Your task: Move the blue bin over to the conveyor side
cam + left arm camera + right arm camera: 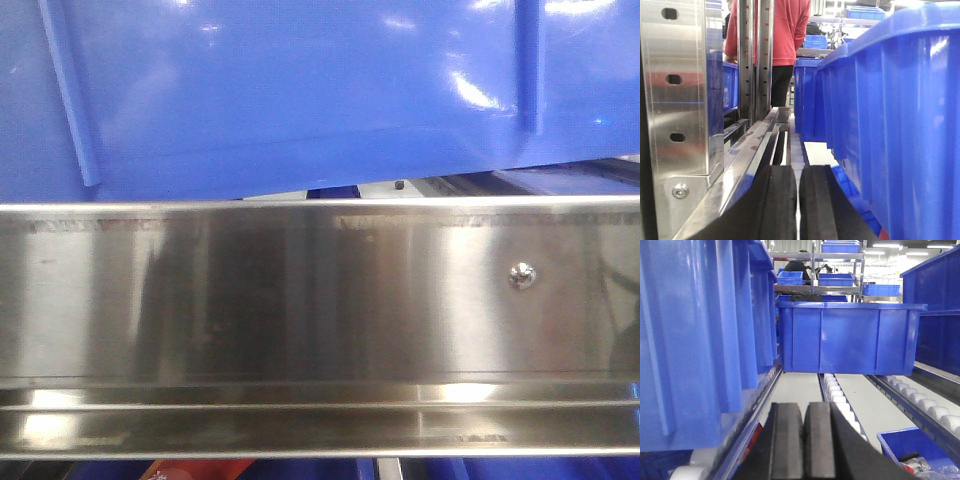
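Blue bin (300,90) above steel shelf rail (300,300), roller tracks (840,395) nearby; both jaws narrow.

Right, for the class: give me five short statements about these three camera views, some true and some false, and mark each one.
1. In the front view, the blue bin is above a stainless-steel rail. True.
2. The person behind the shelving in the left wrist view wears a green top. False: the top is red.
3. The left fingers are closed together with nothing between them. True.
4. The track ahead in the right wrist view is a flat belt. False: it is a row of white rollers.
5. The right fingers are clamped on a bin's rim. False: they are shut on nothing.
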